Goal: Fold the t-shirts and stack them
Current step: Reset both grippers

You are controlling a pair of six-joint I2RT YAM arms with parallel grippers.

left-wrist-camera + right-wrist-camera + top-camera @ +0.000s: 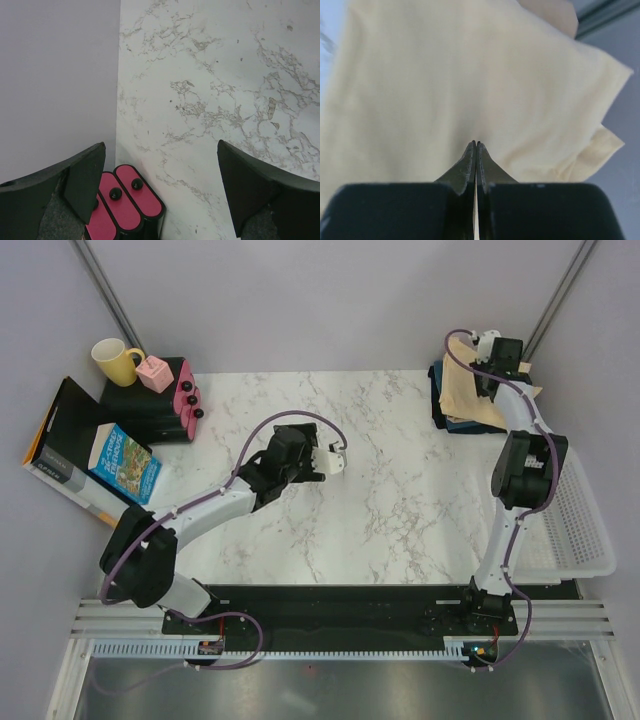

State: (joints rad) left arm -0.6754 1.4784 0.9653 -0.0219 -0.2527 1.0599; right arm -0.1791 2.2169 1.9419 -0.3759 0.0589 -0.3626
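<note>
A stack of folded t-shirts [472, 400] lies at the table's far right corner, a pale yellow one on top and a dark navy one [439, 390] showing beneath its left edge. My right gripper [488, 383] hovers over the stack. In the right wrist view its jaws [476, 143] are shut tip to tip just above the smooth yellow cloth [445, 85], with fabric pinched between them. My left gripper [335, 460] hangs over the middle of the marble table, well apart from the shirts. Its fingers [161, 145] stand wide open with nothing between them.
A white mesh basket [575, 520] sits at the right edge. At the far left are a yellow mug [115, 360], a small pink box [155, 373], a black block with pink-topped pieces [187, 398] [125, 205], and books [120, 462].
</note>
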